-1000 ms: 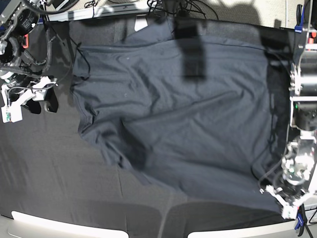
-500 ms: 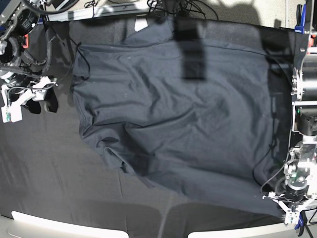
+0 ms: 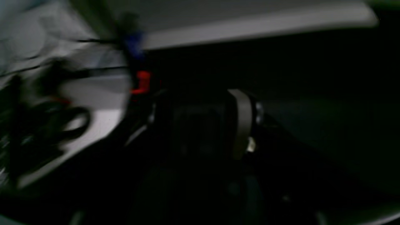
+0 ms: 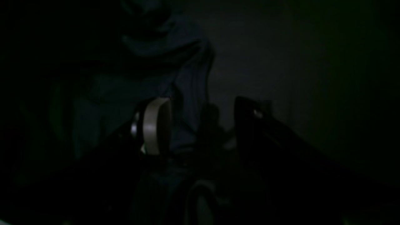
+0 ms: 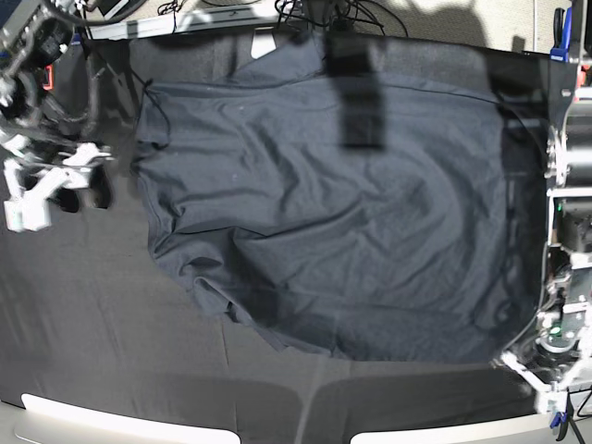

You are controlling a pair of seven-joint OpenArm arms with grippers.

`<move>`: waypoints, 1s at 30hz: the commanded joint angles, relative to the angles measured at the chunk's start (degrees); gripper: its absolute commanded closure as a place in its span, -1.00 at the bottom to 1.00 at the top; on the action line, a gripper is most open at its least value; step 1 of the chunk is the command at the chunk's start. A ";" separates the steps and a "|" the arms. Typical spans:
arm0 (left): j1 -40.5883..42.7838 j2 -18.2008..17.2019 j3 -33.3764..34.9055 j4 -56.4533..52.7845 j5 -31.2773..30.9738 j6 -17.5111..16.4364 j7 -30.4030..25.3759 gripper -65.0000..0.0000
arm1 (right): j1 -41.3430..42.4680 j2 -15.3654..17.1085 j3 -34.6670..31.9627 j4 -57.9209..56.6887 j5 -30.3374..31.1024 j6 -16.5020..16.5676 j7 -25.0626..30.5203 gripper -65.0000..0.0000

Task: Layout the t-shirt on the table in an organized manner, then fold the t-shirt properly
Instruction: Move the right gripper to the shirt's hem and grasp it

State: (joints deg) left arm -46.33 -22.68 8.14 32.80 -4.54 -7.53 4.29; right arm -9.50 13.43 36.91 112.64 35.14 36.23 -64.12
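The dark navy t-shirt (image 5: 324,213) lies spread over most of the black table (image 5: 92,324), wrinkled, with a bunched fold at its near left edge. In the base view my left gripper (image 5: 536,381) hovers at the near right corner, just off the shirt's hem, with its fingers apart and nothing between them. The left wrist view is blurred, showing the left gripper (image 3: 200,125) with one pale finger (image 3: 242,122). My right gripper (image 5: 81,197) stands open beside the shirt's left edge. In the right wrist view, the right gripper (image 4: 203,122) frames bluish t-shirt fabric (image 4: 187,78) beyond its gap.
A blue clamp (image 5: 558,37) marks the far right corner, and a blurred blue and red clamp (image 3: 137,68) shows in the left wrist view. Cables (image 5: 314,14) lie along the back edge. A dark shadow band (image 5: 361,92) crosses the shirt's top. White edges (image 5: 111,421) border the front.
My left gripper opened, let go of the shirt's near right corner and stayed close by; that corner now lies flat. The right arm shifted slightly.
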 commanded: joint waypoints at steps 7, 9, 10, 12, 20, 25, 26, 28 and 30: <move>11.37 -0.33 -0.66 28.96 -4.59 0.04 9.81 0.33 | 11.02 3.72 -6.75 -9.27 -3.65 -1.81 3.02 0.03; 15.80 -0.37 -0.72 37.31 -4.50 0.33 12.46 0.33 | 14.56 4.28 -7.17 -13.62 -3.13 -1.77 2.97 0.03; 18.01 -0.33 -0.98 41.22 -4.52 0.46 13.90 0.33 | 16.48 4.76 -7.48 -16.13 -2.95 -1.79 2.97 0.03; 22.08 -0.17 -1.07 47.78 -4.55 0.46 15.58 0.33 | 20.52 5.99 -8.46 -21.49 -2.99 -1.81 2.34 0.03; 33.16 0.11 -1.07 58.23 -2.14 0.48 17.33 0.33 | 35.69 9.14 -18.38 -42.99 -5.49 -1.92 0.24 0.03; 36.44 0.11 -1.07 58.27 -0.87 1.77 16.85 0.33 | 41.57 9.05 -24.46 -55.71 -6.80 -1.90 0.24 0.03; 36.83 0.11 -1.07 58.27 -0.87 1.99 16.63 0.33 | 42.36 9.07 -25.64 -57.94 -7.65 -1.90 0.74 0.03; 37.13 0.11 -1.07 58.27 -0.85 1.95 16.68 0.33 | 43.52 9.01 -27.65 -61.64 -10.36 -1.90 2.97 0.03; 37.13 0.11 -1.07 58.27 -0.87 1.97 16.70 0.33 | 43.78 8.92 -29.00 -64.57 -12.74 -1.92 6.10 0.03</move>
State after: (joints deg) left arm -7.97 -21.93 7.44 89.89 -5.56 -6.26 22.50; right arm 32.32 21.61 7.73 47.11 21.85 34.30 -59.31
